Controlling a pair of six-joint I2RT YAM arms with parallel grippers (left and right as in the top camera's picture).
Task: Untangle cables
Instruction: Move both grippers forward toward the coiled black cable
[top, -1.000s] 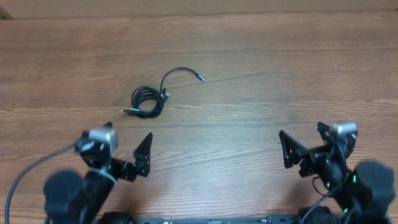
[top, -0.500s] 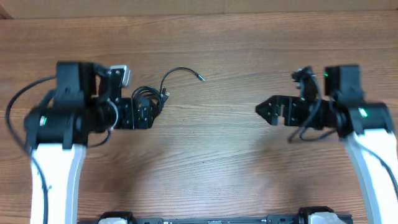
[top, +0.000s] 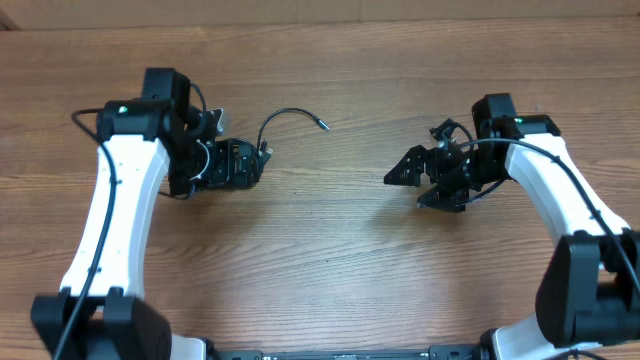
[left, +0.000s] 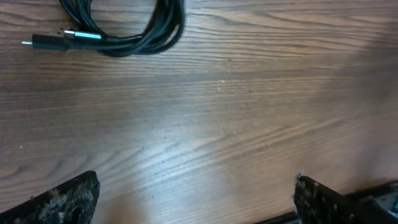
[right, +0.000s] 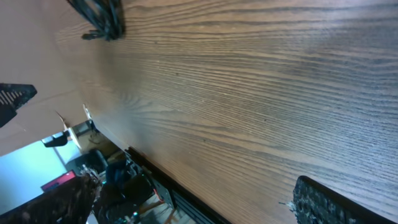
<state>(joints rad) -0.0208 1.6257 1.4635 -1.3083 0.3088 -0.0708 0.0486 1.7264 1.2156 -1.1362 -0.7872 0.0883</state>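
The cables (top: 290, 112) are thin black cords on the wooden table (top: 330, 260), left of centre. One loose end arcs away to a silvery tip (top: 325, 127). My left gripper (top: 248, 166) hangs open over the coil and hides most of it from above. In the left wrist view the coil (left: 134, 37) and a plug (left: 46, 42) lie at the top left, beyond the left gripper (left: 196, 200), which holds nothing. My right gripper (top: 405, 190) is open over bare wood to the right, apart from the cables. The right wrist view shows a bit of coil (right: 102, 18) far off.
The table's front edge with a black rail (right: 161, 180) and equipment below it shows in the right wrist view. A pale strip (top: 320, 10) runs along the table's far edge. Thick black wires trail along both white arms.
Both arms have swung out from the front edge over the table. The left gripper now hangs over the coil; the right gripper has moved left toward the middle. Both stay open.
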